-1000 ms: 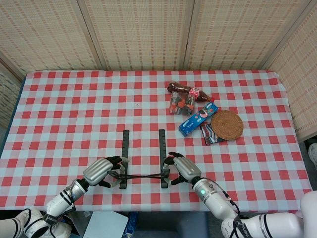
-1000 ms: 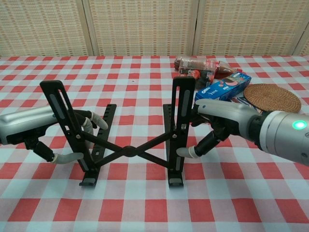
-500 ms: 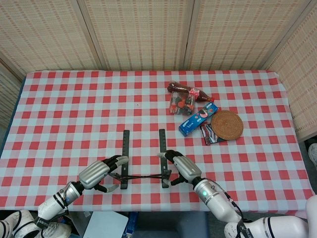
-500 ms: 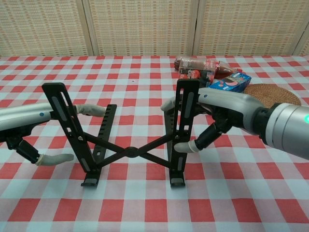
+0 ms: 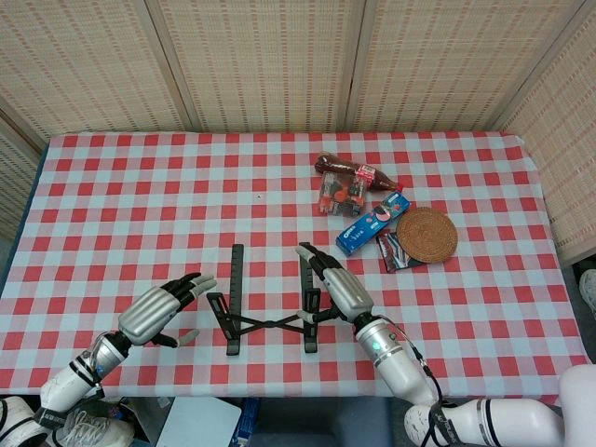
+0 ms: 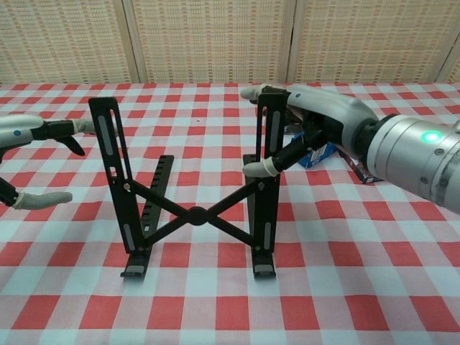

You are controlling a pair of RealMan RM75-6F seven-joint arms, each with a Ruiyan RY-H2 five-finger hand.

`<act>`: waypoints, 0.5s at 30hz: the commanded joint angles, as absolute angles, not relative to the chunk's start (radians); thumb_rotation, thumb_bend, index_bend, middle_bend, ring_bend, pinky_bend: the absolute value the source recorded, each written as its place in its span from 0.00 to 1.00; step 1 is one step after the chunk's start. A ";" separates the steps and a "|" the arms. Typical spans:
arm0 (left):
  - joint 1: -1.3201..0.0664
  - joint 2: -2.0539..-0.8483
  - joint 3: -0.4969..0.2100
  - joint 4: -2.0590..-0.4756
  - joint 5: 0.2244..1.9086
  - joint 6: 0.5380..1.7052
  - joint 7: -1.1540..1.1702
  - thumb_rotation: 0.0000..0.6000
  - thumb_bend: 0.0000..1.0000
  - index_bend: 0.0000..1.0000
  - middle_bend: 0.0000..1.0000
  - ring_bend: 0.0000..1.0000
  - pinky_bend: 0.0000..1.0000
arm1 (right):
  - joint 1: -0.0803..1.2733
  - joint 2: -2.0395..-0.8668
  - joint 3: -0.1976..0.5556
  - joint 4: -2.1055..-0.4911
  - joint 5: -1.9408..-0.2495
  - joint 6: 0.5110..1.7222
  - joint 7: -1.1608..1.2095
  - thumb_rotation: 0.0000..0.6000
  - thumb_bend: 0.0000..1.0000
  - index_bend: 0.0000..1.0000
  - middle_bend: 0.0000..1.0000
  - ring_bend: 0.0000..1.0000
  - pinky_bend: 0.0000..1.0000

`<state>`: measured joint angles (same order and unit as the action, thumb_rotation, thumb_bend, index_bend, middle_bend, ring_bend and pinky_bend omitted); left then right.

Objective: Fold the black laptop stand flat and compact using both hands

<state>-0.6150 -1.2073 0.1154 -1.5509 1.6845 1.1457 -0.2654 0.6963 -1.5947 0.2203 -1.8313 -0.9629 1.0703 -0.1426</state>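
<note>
Black laptop stand (image 6: 194, 214) | right hand (image 6: 309, 122) grips upright | left hand (image 5: 163, 309) spread, empty | blue Oreo box (image 5: 372, 223)

A staged test booth rather than a lived-in room: woven reed screens (image 5: 270, 65) close in a table under a red-and-white checked cloth (image 5: 140, 205), with snack packs (image 5: 372, 223) and a rattan coaster (image 5: 427, 234) set out

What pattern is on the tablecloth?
Red and white checks cover the tablecloth, clearest in the head view.
</note>
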 commanded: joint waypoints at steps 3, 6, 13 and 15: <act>-0.582 -1.170 0.058 -1.544 1.590 1.160 -0.076 0.86 0.35 0.00 0.00 0.00 0.16 | 0.689 -1.631 0.240 -1.777 -0.980 1.175 -0.230 1.00 0.14 0.00 0.00 0.00 0.00; -0.580 -1.157 0.042 -1.555 1.560 1.147 -0.070 0.86 0.35 0.00 0.00 0.00 0.16 | 0.677 -1.635 0.255 -1.755 -1.024 1.240 -0.251 1.00 0.14 0.00 0.00 0.00 0.00; -0.601 -1.149 0.016 -1.528 1.548 1.109 -0.053 0.99 0.35 0.00 0.00 0.00 0.16 | 0.658 -1.541 0.218 -1.785 -1.227 1.295 -0.291 1.00 0.11 0.00 0.00 0.00 0.00; -0.620 -1.161 0.004 -1.505 1.560 1.096 -0.036 1.00 0.35 0.00 0.00 0.00 0.16 | 0.659 -1.482 0.181 -1.818 -1.297 1.267 -0.307 1.00 0.10 0.00 0.00 0.00 0.00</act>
<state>-0.6075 -1.1533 0.0131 -1.5191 1.5525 1.1057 -0.0471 0.6656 -1.5508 0.2222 -1.7825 -1.2138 1.2758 -0.2773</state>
